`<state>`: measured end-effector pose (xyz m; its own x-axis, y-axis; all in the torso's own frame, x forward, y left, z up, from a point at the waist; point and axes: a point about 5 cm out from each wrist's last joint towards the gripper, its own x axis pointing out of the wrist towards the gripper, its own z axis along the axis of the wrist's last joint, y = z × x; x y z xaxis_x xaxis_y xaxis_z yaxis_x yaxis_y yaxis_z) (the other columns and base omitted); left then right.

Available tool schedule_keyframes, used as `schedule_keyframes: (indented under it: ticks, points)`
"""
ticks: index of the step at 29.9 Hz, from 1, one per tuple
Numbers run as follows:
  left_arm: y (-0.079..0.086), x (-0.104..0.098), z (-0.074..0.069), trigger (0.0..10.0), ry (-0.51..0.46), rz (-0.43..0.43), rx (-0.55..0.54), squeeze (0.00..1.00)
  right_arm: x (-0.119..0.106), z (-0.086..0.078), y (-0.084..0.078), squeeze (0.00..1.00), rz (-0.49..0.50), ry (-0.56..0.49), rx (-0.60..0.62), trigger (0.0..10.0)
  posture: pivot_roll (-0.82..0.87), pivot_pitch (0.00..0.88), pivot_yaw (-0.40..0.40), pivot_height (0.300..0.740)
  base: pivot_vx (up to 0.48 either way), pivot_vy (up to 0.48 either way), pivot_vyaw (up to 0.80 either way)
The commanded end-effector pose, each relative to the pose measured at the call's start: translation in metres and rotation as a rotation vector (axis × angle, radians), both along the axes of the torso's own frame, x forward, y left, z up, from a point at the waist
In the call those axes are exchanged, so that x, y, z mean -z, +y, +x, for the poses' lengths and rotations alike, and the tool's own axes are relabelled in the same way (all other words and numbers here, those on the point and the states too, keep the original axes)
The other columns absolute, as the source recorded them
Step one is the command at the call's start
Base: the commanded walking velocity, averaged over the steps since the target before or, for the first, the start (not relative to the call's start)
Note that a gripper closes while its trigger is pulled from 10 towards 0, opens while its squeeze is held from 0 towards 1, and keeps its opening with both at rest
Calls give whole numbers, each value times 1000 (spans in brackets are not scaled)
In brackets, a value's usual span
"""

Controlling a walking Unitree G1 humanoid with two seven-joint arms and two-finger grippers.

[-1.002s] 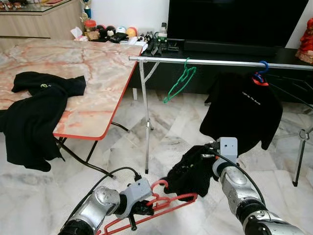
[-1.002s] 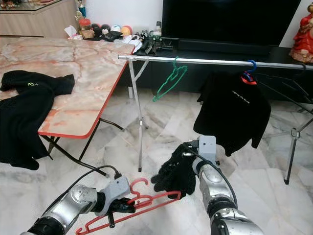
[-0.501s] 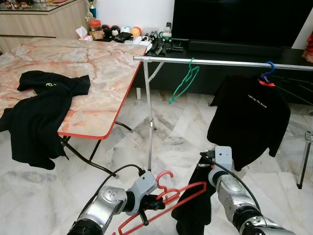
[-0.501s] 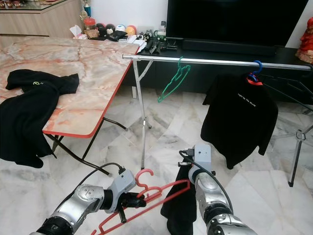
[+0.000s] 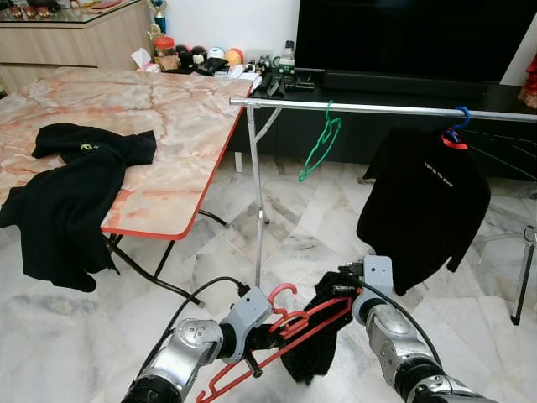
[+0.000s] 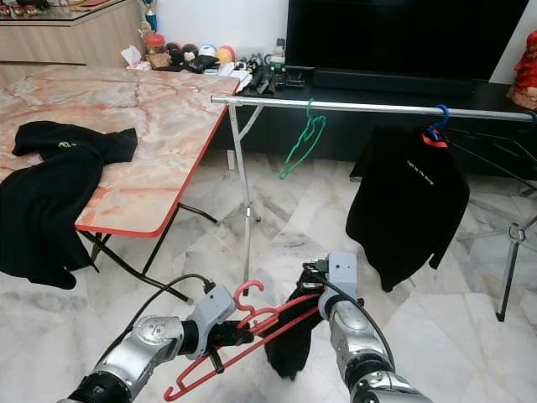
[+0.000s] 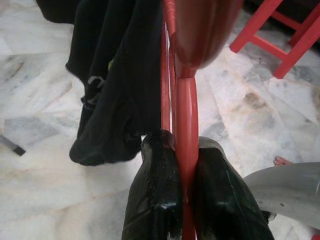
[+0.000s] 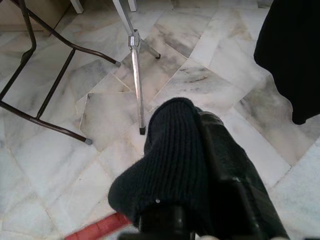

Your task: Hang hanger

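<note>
A red hanger [image 5: 285, 332] is held low in front of me, my left gripper [image 5: 267, 337] shut on its stem; the left wrist view has the red bar [image 7: 186, 165] pinched between the black fingers [image 7: 155, 200]. A black garment [image 5: 323, 336] hangs from my right gripper [image 5: 342, 290], which is shut on its ribbed edge [image 8: 170, 165], right beside the hanger's far end. Ahead stands a metal clothes rail [image 5: 377, 107] with a green hanger [image 5: 321, 143] and a black T-shirt [image 5: 424, 210] on a blue-hooked hanger [image 5: 456, 117].
A marble-topped folding table [image 5: 168, 126] at my left carries another black shirt [image 5: 67, 193] draped over its edge. The rail's leg [image 5: 258, 210] stands just ahead of my grippers. A dark TV unit [image 5: 403, 75] is behind the rail. Marble floor lies below.
The right gripper has come down, bunching the black garment up against the red hanger's end. The left gripper holds the hanger a little higher. The camera has shifted slightly.
</note>
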<state>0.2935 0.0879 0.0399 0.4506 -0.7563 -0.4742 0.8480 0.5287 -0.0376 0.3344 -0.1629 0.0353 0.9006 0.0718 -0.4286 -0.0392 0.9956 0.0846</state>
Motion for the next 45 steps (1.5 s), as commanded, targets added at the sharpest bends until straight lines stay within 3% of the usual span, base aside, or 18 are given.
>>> schedule_keyframes:
  ticks: [1, 11, 22, 35, 38, 40, 45]
  points:
    - [8, -4, 7, 10000, -33, 30, -29, 0, -3, 1, -7, 0, 1, -26, 23, 10000, 57, 49, 9, 740, 0, 0, 0]
    - [15, -7, 11, 10000, -62, 46, -55, 0, -6, 3, -8, 0, -6, -39, 27, 10000, 64, 79, 13, 740, 0, 0, 0]
    - [15, -7, 9, 10000, -19, 14, -37, 0, -13, 8, 2, 0, 28, -70, -23, 10000, 64, 119, 19, 740, 0, 0, 0]
    - [24, -15, 17, 10000, -30, -27, -116, 0, -18, 12, 8, 0, 160, -74, 51, 10000, 61, 153, 32, 740, 0, 0, 0]
    - [22, -15, 16, 10000, -18, -36, -94, 0, -14, 10, 6, 0, 187, -53, 85, 10000, 65, 153, 30, 740, 0, 0, 0]
    - [19, -14, 10, 10000, 15, -46, -41, 0, -13, 9, 8, 0, 185, -51, 55, 10000, 68, 150, 25, 740, 0, 0, 0]
    - [15, -11, 9, 10000, 10, -28, -23, 0, -23, 16, 9, 0, 186, -84, 9, 10000, 61, 134, 9, 740, 0, 0, 0]
